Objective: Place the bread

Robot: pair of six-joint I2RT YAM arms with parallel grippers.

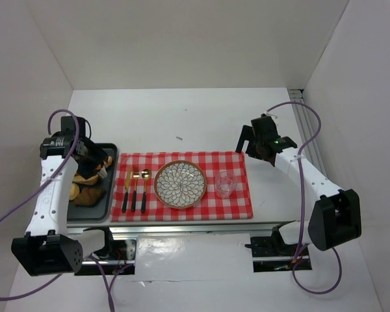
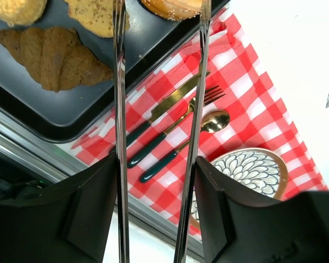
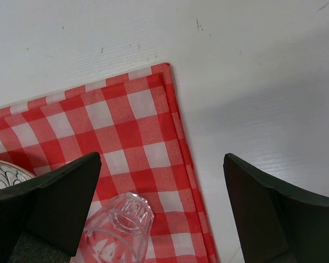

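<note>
L gripper (image 2: 158,164) holds long metal tongs (image 2: 119,82), tips apart & empty; R gripper (image 3: 160,164) wide; weak pinch may drop brown croissant (image 2: 49,57) off left black tray (image 2: 38,115).

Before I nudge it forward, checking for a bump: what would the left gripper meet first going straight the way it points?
Its tongs would likely reach the dark tray first, near the seeded bun; depth unclear.

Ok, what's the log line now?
left gripper: holds tongs over tray | bread: on tray | plate: empty | right gripper: open above cloth
</note>
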